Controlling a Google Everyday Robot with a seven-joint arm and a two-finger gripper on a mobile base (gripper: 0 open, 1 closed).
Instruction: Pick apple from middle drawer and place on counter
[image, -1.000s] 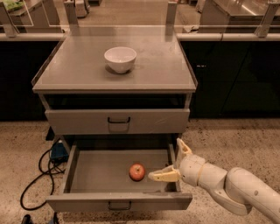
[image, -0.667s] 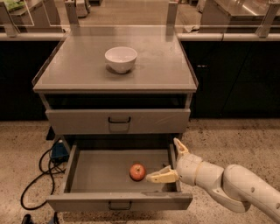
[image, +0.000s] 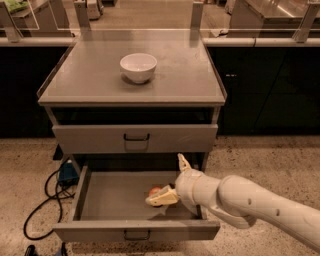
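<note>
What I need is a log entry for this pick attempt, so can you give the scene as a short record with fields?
gripper: open, reaching into the middle drawer from the right
apple: on the drawer floor, partly hidden behind the gripper; contact unclear
middle drawer: pulled open
upper drawer: shut
counter: holds a white bowl, no apple yet

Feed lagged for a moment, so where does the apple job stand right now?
Done: the middle drawer is pulled open. In hand: the gripper is down inside it, fingers open, one finger right beside the apple, which lies on the drawer floor, not gripped. Left: close on it, lift it and set it on the counter, where a white bowl stands.
</note>
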